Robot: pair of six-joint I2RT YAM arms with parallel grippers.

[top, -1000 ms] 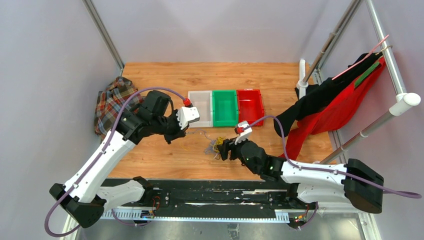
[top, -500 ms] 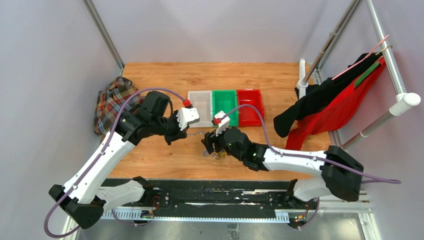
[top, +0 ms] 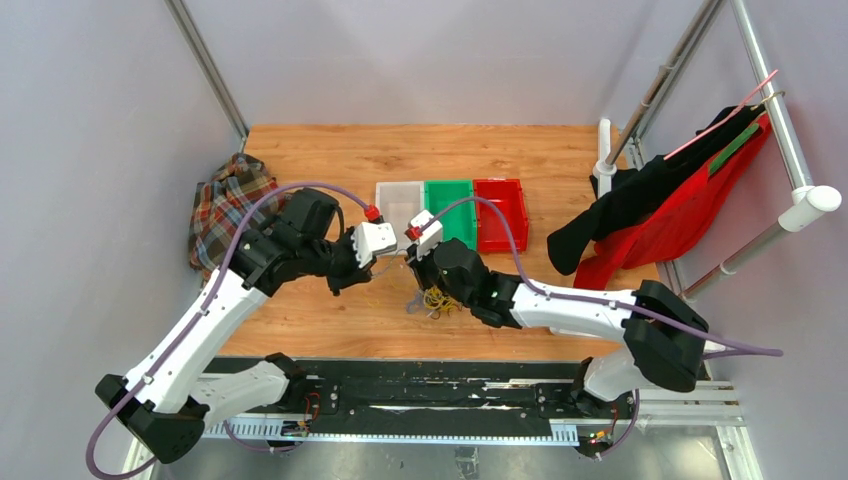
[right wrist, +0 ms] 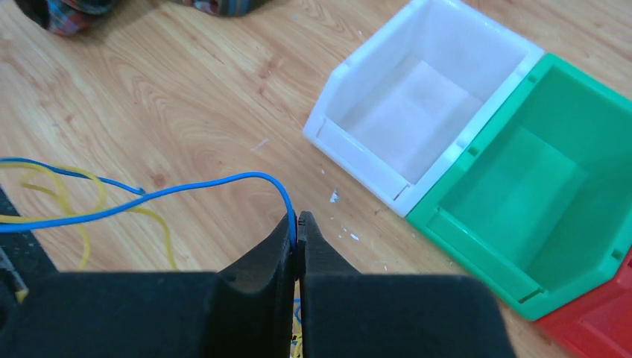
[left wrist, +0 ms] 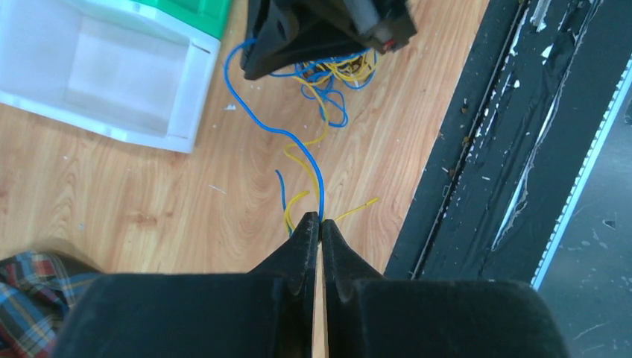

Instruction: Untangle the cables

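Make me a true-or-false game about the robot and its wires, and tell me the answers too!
1. The left gripper and the right gripper each pinch a blue cable. True.
2. The green bin sits between the white bin and the red bin. True.
3. The white bin is full of cables. False: it is empty.
4. The tangle of cables lies in the red bin. False: it lies on the table, close to the right gripper.
5. The plaid cloth lies at the table's right edge. False: it lies at the left edge, on the left arm's side.
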